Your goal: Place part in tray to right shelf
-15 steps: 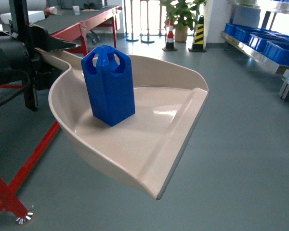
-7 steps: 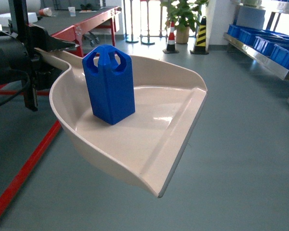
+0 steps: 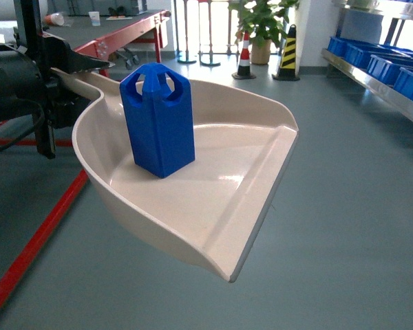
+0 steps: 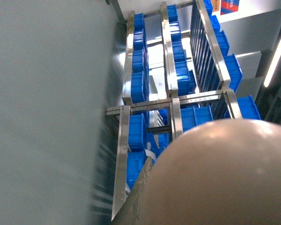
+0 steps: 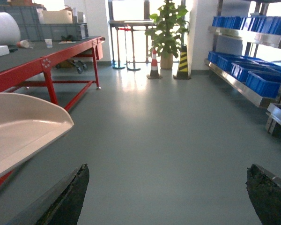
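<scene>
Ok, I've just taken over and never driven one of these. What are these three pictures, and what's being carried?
This is a wheeled robot with two arms. The head picture looks forward and down: the left arm holds a cream tray by its handle, above the grey floor. A small blue part stands upright in the tray. The left wrist picture, turned sideways, shows the tray's underside and a steel shelf of blue crates. The right wrist picture looks between the right gripper's open, empty jaws: a red table on the left, the shelf on the right, a plant and cones beyond. The left jaws are closed on the tray's handle.
</scene>
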Tool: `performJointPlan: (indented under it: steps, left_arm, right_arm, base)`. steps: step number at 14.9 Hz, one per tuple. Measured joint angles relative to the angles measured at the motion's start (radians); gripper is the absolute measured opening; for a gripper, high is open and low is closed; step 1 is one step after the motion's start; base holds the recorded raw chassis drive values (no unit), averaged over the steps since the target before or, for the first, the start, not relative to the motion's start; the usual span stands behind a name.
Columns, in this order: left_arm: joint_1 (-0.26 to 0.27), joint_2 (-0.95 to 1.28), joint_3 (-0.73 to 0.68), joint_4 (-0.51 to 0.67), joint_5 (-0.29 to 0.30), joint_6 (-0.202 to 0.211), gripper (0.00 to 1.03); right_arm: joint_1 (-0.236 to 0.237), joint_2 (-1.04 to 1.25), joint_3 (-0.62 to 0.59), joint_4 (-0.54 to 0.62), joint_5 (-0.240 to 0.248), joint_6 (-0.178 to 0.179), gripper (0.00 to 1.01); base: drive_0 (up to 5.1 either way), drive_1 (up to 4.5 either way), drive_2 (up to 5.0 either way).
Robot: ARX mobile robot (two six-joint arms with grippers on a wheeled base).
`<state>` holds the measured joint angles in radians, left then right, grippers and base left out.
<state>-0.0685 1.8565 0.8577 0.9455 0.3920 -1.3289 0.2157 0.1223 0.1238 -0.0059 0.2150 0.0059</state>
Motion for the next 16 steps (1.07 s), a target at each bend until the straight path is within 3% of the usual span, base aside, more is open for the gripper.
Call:
performJointPlan:
  steps: [16]
  left_arm:
    - [0.0,0.001,0.0,-0.003,-0.002,0.0,0.13]
  right_arm:
    - [0.0,0.0,-0.001,-0.002,-0.001,0.0,0.98]
  base:
    - [0.0,4.25,-4.3]
